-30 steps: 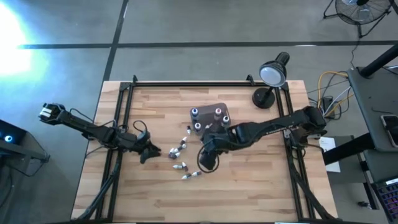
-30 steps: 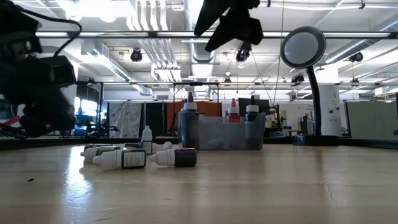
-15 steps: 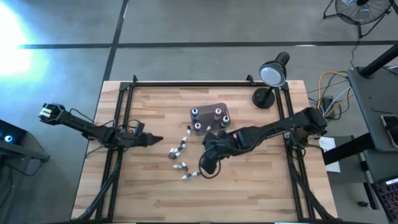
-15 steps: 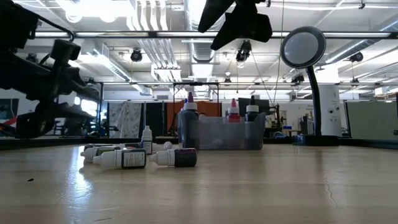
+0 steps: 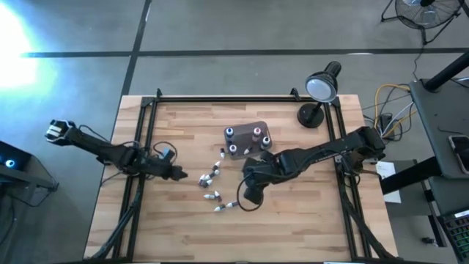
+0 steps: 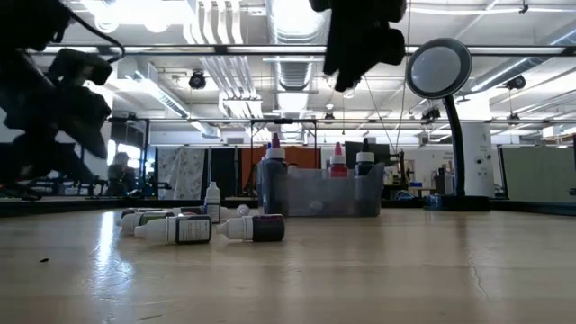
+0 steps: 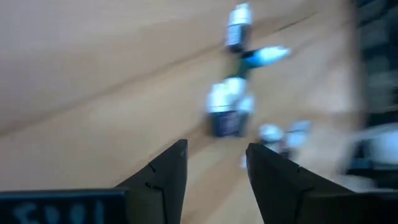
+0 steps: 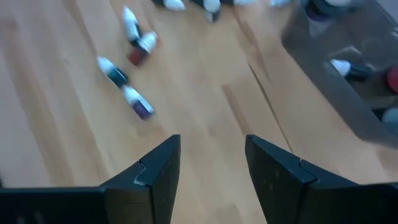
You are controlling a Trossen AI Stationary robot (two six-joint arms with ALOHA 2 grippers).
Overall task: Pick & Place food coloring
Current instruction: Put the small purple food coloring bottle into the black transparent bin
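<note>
Several tiny food coloring bottles [image 5: 210,177] lie scattered on the wooden table left of centre, one standing upright [image 6: 212,202]. More stand in the smoky-grey tub [image 5: 247,138] behind them. My left gripper [image 5: 176,174] is open and hovers just left of the loose bottles [image 7: 227,106], which lie ahead of its fingers [image 7: 214,165]. My right gripper [image 5: 253,195] is open and held above the table to the right of the bottles [image 8: 138,102], with the tub [image 8: 348,68] ahead of it. In the low view it hangs high [image 6: 360,36].
A black desk lamp [image 5: 320,92] stands at the far right corner. A dark metal frame [image 5: 139,147] runs along the table's edges. Bare wood [image 5: 242,235] lies along the near side and on the right.
My left gripper has swung about near the bottles' left side, moving toward the far edge and then back, and has turned. My right gripper has drifted a little toward the table's right and near edge. The bottles and the tub have stayed in place.
</note>
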